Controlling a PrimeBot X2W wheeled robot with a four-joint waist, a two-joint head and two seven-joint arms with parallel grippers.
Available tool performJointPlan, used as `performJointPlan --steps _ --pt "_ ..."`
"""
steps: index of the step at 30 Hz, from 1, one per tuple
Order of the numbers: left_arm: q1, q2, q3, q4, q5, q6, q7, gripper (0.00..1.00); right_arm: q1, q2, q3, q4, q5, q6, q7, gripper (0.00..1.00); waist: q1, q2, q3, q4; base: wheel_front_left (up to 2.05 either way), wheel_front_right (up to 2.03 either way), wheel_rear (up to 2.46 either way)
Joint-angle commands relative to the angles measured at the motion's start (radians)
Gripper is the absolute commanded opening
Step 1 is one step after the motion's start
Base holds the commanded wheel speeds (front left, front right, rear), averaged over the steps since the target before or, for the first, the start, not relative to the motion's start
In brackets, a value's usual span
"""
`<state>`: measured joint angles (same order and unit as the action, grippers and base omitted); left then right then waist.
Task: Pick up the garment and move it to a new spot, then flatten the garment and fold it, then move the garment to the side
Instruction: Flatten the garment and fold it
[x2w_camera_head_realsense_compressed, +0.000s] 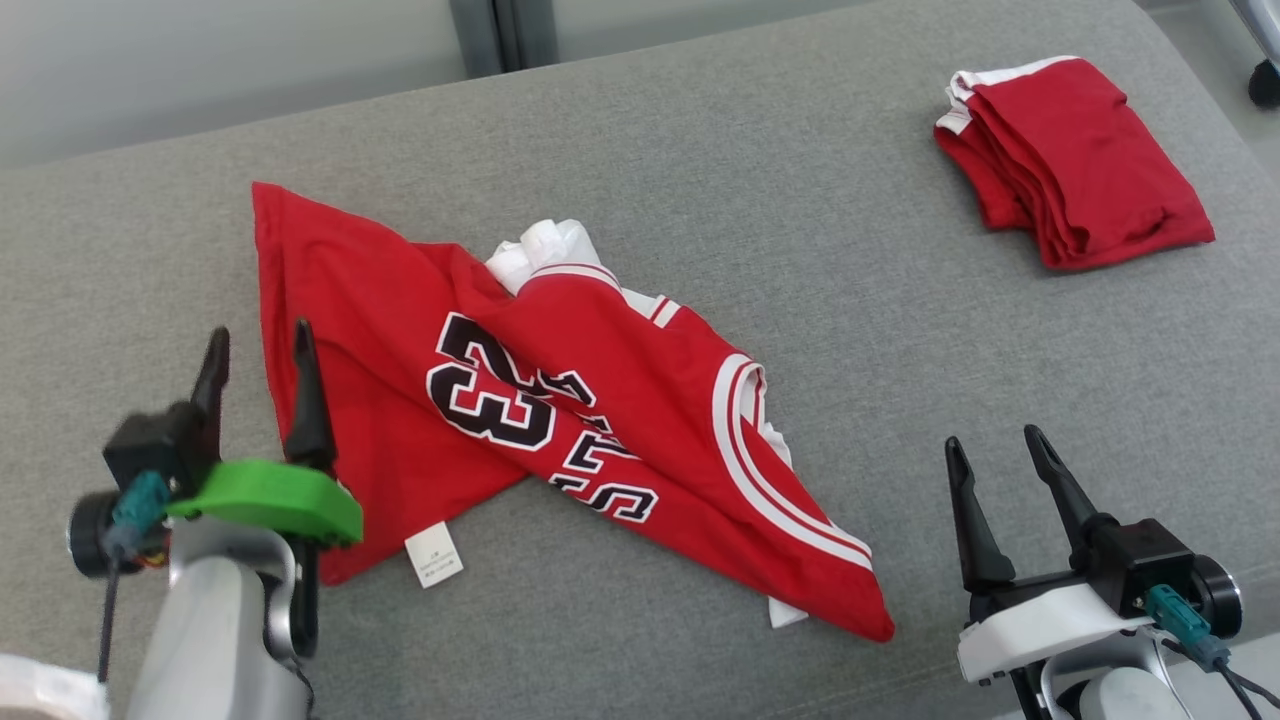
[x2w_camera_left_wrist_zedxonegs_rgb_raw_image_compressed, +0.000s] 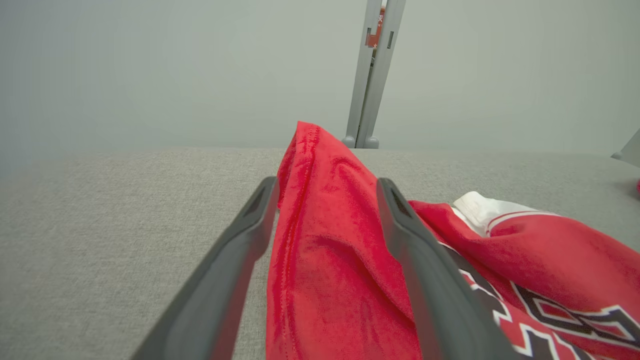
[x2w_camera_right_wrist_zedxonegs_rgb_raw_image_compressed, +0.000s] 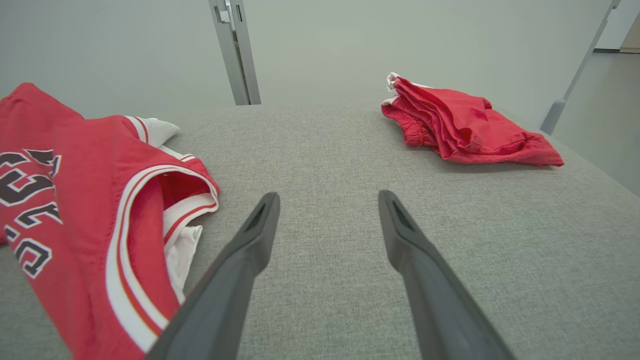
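head view, near first. left gripper (x2w_camera_head_realsense_compressed: 260, 332) at 8 o'clock, green collar (x2w_camera_head_realsense_compressed: 265, 497) on its wrist, fingers pointing to 12. jaws spread wide, nothing pinched. its right finger overlaps the near-left edge of the jersey (x2w_camera_head_realsense_compressed: 560, 400), its left finger sits over bare grey cushion (x2w_camera_head_realsense_compressed: 800, 230). in the left wrist view a raised ridge of red hem runs up between the two fingers, with a gap to the left finger. contact with the right finger can't be told.

right gripper (x2w_camera_head_realsense_compressed: 993, 438) at 4 o'clock, jaws wide apart too, empty, over bare cushion. it's on the 3 o'clock side of the jersey's near tip, not touching it.

white label (x2w_camera_head_realsense_compressed: 434, 553) sticks out from the jersey's near edge at 7 o'clock, lying on the cushion.

jersey is mid-cushion, crumpled, not flat. it lies as a long diagonal from its far-left corner at 10 o'clock to its near tip at 5 o'clock. red, with a black-and-white 23 and partial lettering facing up. white-striped armhole trim toward 4 o'clock, white bunched bit poking out of the far edge toward 12.

folded red stack (x2w_camera_head_realsense_compressed: 1075, 160) with white trim at 2 o'clock, far right of the cushion, well apart from the jersey and both grippers.

grey post (x2w_camera_head_realsense_compressed: 495, 35) beyond the cushion's far edge at 11 o'clock, pale wall behind.
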<state>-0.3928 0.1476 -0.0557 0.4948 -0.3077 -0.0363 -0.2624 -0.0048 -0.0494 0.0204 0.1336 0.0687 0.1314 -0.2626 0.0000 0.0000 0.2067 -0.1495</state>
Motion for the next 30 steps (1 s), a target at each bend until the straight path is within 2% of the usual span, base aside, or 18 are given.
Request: performJointPlan --steps 1,7,13,19,25,30 --pt "0.064 -0.017 0.013 -0.045 0.001 -0.002 -0.002 1.0 0.016 -0.002 -0.008 -0.005 0.002 -0.002 -0.003 1.0 0.0 0.0 -0.044 0.044 0.0 0.0 0.0" --pt "0.305 -0.079 -0.024 -0.213 0.045 -0.01 -0.003 1.0 0.056 -0.002 -0.032 -0.005 0.0 -0.002 -0.003 1.0 0.0 0.0 -0.104 0.115 0.0 0.0 0.0" --pt "0.375 -0.092 -0.162 -0.243 0.082 -0.054 -0.002 1.0 0.052 -0.002 -0.008 0.003 -0.001 -0.002 -0.003 1.0 0.0 0.0 -0.121 0.148 0.0 0.0 0.0" --pt "0.267 -0.094 -0.317 -0.205 0.097 -0.084 0.013 1.0 0.024 -0.003 0.019 0.004 -0.006 -0.002 -0.003 1.0 0.0 0.0 -0.098 0.116 0.0 0.0 0.0" --pt "0.084 -0.094 -0.441 -0.171 0.086 -0.093 0.105 1.0 -0.016 -0.002 0.031 -0.005 0.001 -0.002 -0.003 1.0 0.0 0.0 -0.026 0.038 0.0 0.0 0.0" --pt "-0.032 -0.094 -0.487 -0.104 0.049 -0.094 0.218 1.0 -0.029 -0.002 0.04 -0.002 0.029 -0.002 -0.003 1.0 0.0 0.0 0.018 -0.029 0.0 0.0 0.0"
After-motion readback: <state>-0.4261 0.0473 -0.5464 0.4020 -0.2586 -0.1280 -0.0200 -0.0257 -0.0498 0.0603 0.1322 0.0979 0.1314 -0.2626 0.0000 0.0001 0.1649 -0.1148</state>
